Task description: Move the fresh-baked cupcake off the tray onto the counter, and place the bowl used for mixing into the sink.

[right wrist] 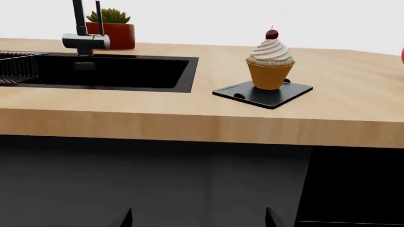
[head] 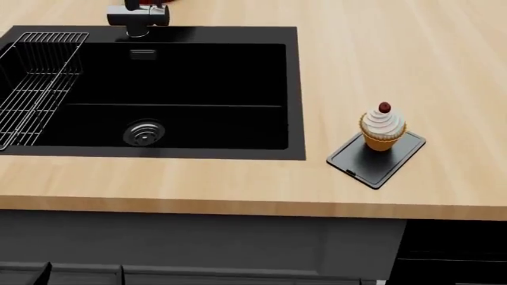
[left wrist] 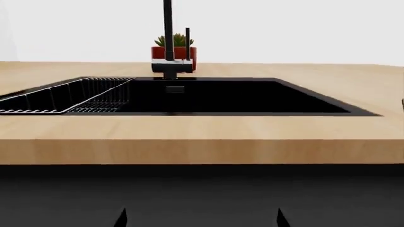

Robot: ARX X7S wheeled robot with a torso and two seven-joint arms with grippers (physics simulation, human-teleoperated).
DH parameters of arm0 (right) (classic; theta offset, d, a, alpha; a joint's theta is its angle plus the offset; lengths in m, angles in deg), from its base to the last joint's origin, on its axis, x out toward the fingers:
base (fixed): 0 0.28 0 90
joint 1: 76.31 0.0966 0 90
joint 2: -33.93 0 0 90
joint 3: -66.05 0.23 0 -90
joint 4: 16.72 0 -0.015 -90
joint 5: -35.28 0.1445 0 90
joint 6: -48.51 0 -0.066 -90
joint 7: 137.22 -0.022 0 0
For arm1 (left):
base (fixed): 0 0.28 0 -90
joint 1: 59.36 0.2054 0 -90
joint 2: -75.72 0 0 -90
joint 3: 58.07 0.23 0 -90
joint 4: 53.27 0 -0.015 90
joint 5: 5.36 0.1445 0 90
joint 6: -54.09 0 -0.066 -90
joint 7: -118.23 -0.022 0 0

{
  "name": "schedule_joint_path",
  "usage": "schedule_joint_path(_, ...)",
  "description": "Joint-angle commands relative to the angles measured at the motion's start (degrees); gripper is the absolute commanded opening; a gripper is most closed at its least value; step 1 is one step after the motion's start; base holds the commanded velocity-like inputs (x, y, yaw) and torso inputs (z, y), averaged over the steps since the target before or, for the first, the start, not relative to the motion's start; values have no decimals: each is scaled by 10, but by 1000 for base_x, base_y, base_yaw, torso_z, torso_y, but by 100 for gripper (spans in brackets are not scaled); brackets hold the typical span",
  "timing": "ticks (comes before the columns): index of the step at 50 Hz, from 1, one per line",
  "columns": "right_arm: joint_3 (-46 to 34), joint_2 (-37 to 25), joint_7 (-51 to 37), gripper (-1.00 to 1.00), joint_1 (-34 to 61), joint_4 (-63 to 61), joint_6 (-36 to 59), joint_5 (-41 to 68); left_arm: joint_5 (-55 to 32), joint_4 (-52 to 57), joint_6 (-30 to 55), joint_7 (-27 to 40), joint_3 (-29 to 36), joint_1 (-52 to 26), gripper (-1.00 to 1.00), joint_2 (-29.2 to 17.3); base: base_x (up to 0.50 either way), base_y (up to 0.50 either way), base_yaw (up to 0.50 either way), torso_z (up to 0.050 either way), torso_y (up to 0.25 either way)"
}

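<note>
A: Nearest first?
B: Dark cabinet fronts point(head: 198, 249) below the counter's front edge. Left gripper point(left wrist: 200, 218) and right gripper point(right wrist: 198, 218) low, off the counter, facing those fronts. Only two dark fingertip points each in the wrist views, set apart, nothing between.

A: On the counter point(head: 237, 184)?
B: Tray point(head: 377, 157) near the front edge, right of the sink, lying askew. Cupcake point(head: 383, 127) upright on the tray's far half, cherry on top.

A: Sink?
B: Sink point(head: 198, 127) recessed left of the tray. Round drain point(head: 143, 132) in the basin floor, wire rack point(head: 35, 83) along its left side. Bowl not seen inside; only a red sliver at the right wrist view's edge, cannot tell what.

A: Farthest?
B: Faucet point(head: 138, 18) at the sink's back rim. Red plant pot point(right wrist: 113, 35) with succulent behind it.
</note>
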State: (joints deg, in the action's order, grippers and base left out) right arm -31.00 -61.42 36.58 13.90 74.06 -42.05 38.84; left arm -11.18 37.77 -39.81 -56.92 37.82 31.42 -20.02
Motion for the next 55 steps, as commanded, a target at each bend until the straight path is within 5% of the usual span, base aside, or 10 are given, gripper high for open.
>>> schedule_joint_path(1, -9, -7, -9, 100, 2, -1, 2, 5, -7, 0, -2, 6, 8, -1, 100, -8, 0, 0, 0, 50, 0)
schedule_joint_path(22, -10, -30, -36, 100, -8, -88, 49, 8, 6, 50, -14, 43, 12, 20, 100, -20, 0, 0, 0, 17, 0)
schedule_joint_path(55, 21, -92, -57, 100, 88, -334, 325, 33, -28, 334, 276, 84, 9, -106, 100, -60, 0, 0, 0, 0, 0)
